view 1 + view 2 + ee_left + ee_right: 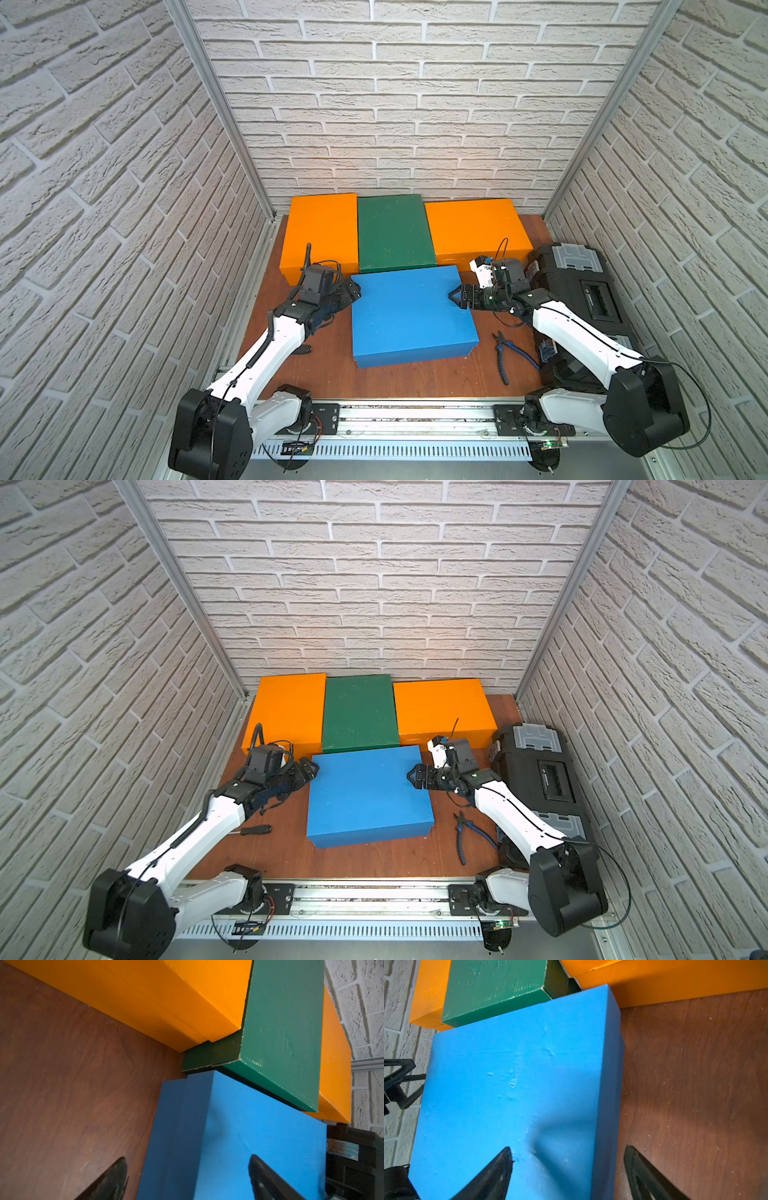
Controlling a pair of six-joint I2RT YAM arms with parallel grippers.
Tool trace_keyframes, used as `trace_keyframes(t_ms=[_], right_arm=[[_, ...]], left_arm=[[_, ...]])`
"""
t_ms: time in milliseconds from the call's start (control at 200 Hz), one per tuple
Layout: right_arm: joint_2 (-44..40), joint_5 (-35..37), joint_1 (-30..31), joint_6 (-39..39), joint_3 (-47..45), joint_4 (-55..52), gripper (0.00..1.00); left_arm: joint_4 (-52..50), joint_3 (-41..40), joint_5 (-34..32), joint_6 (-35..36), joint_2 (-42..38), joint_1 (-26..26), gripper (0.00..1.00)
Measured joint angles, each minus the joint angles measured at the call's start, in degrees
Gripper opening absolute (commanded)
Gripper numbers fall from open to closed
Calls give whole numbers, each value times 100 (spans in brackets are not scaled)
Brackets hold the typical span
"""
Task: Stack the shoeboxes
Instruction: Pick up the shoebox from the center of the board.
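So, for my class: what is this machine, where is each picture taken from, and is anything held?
A robot with two arms, each ending in a two-fingered gripper. Two pictures look down from above, nearly alike; two come from cameras on the wrists. On the wooden table lie two orange shoeboxes, a green shoebox between them, a blue shoebox in front, a black tool case, pliers and a screwdriver. The left gripper and right gripper stand open at opposite sides of the blue shoebox; nothing is held.

two orange shoeboxes (320, 232) (478, 228), one green shoebox (392, 232), one blue shoebox (411, 311), one black toolbox (582, 291), one pliers (505, 353), one screwdriver (253, 830).
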Motion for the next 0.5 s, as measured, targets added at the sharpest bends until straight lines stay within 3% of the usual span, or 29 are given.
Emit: trace_keyframes(t_ms=[325,500], right_arm=[[175,-385,-15,299,-260,503,76],[212,-466,-63,343,-260,505,68]], left_arm=[[564,-247,136,-463,280,-487,86],[793,-334,59,-597,304,-518,77]])
